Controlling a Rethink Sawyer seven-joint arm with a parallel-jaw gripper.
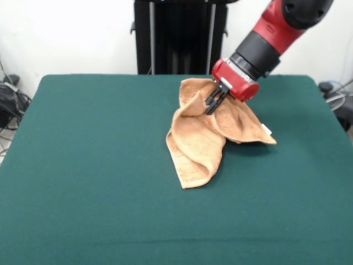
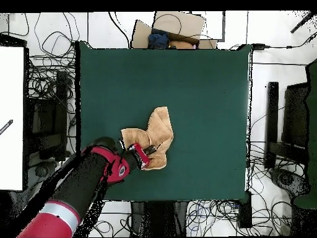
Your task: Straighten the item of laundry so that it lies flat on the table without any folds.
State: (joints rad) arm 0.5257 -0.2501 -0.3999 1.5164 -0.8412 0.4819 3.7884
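Hand (image 1: 212,103) pinching crumpled towel (image 1: 205,135) at far end.

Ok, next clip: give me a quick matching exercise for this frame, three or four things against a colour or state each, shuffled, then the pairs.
Things:
1. towel
2. table
3. gripper
4. white tag

States:
A. dark green, carrying the cloth
B. down on the cloth near its far end, with the jaws set against a fold
C. crumpled and folded over itself, not lying flat
D. sticking out at the towel's edge, on the right in the front view

Pairs: 1-C, 2-A, 3-B, 4-D
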